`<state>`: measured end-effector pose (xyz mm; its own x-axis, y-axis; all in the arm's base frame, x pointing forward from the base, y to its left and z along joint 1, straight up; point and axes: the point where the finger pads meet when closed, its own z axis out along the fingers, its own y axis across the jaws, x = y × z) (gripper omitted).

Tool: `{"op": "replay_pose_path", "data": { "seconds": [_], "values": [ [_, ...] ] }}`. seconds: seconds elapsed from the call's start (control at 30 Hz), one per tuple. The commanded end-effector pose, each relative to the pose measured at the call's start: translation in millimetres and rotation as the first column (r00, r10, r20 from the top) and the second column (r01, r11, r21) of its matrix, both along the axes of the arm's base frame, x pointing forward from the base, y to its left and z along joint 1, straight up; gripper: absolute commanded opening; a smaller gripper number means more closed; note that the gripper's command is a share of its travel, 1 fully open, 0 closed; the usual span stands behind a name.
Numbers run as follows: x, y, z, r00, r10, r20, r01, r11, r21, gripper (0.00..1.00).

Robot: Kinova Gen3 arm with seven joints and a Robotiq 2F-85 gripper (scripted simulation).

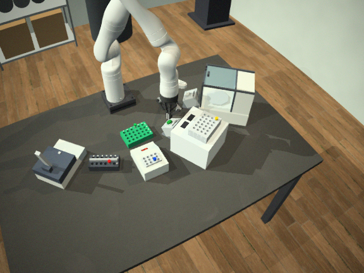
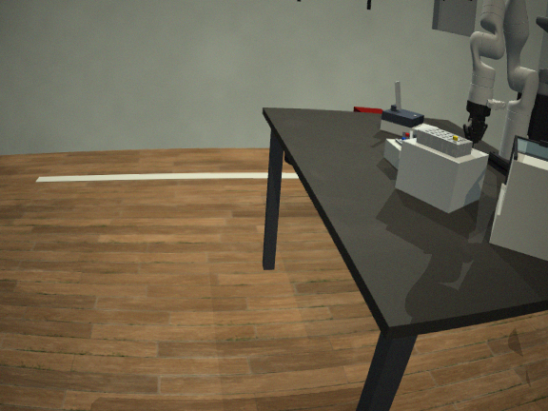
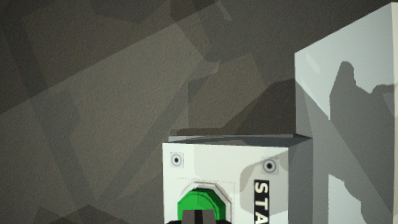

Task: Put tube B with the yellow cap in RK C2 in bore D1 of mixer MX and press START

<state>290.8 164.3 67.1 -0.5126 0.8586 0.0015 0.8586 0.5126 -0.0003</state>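
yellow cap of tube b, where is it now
In the top view, the yellow cap sits at a corner of the mixer's shaking block, on the side toward the balance.

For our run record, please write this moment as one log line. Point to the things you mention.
end effector [image 1: 168, 116] [image 2: 476, 141] [image 3: 198, 220]: shut, nothing held | position: at green START key [image 1: 169, 122] [image 3: 200, 202] | yellow cap [image 1: 216, 118] [image 2: 455, 138]: in mixer block [image 1: 199, 136] [image 2: 442, 143] | key press: unconfirmed
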Motion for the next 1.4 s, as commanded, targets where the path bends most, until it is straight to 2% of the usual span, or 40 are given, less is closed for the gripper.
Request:
{"op": "replay_pose_path", "data": {
  "seconds": [0.0, 1.37],
  "values": [
    [0.1, 0.7, -2.5, 1.0, 0.006, 0.003, -0.006, 1.0, 0.0, 0.1],
    [-0.5, 0.5, -26.1, 1.0, 0.006, 0.002, -0.006, 1.0, 0.0, 0.1]
  ]
}}
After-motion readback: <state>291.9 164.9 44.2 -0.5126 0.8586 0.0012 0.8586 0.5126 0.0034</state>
